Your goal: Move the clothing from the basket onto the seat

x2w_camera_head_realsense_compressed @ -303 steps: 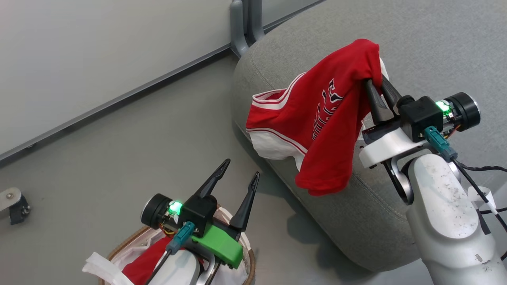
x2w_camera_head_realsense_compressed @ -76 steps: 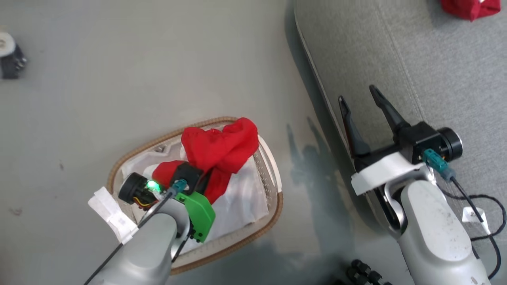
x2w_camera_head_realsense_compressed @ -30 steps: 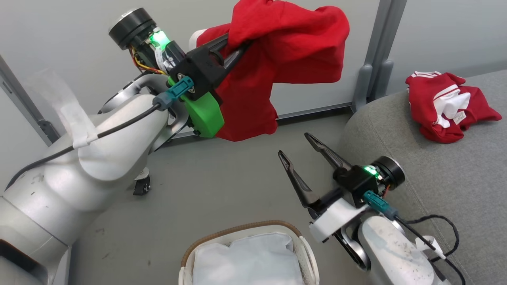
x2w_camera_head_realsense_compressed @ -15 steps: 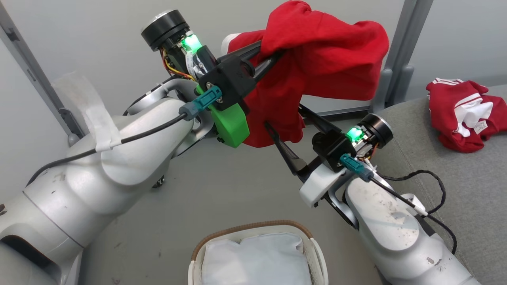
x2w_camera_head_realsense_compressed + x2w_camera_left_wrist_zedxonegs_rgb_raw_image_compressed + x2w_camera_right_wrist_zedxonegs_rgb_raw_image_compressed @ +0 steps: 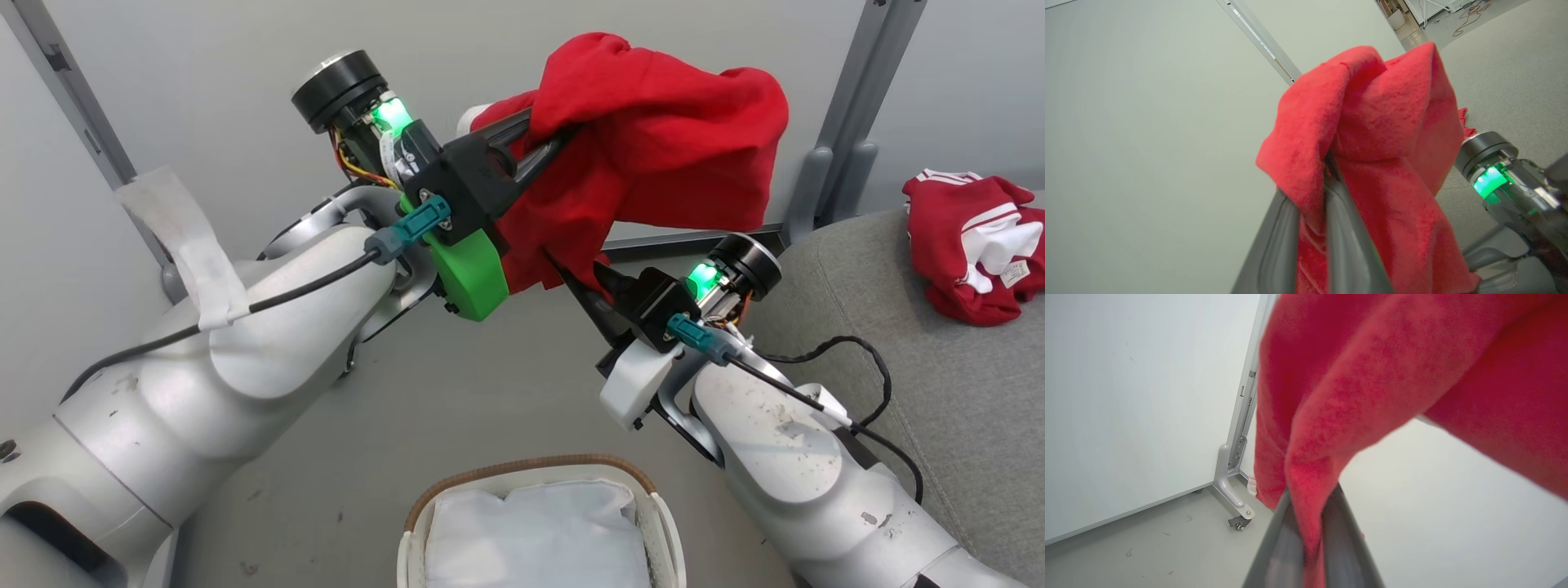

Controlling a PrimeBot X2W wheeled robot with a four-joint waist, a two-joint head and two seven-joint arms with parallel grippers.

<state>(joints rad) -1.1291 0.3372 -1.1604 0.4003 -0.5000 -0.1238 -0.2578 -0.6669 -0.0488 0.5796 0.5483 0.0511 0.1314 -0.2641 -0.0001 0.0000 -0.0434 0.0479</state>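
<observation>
Right pincer (image 5: 575,273), above the basket (image 5: 522,467) emptied to its liner (image 5: 539,531), is being clamped on the plain red piece (image 5: 678,139), also being gripped by the left pincer (image 5: 543,139); beyond, the jersey (image 5: 971,245) is lying on the seat (image 5: 914,392), one garment remaining.

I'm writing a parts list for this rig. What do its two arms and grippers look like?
Both arms are pale silver-grey shells; the right forearm is speckled with dark scuffs. The left gripper and right gripper have long black tapered fingers on black blocks with green lights, teal connectors and black cables. The left mount is green, the right mount white.
</observation>
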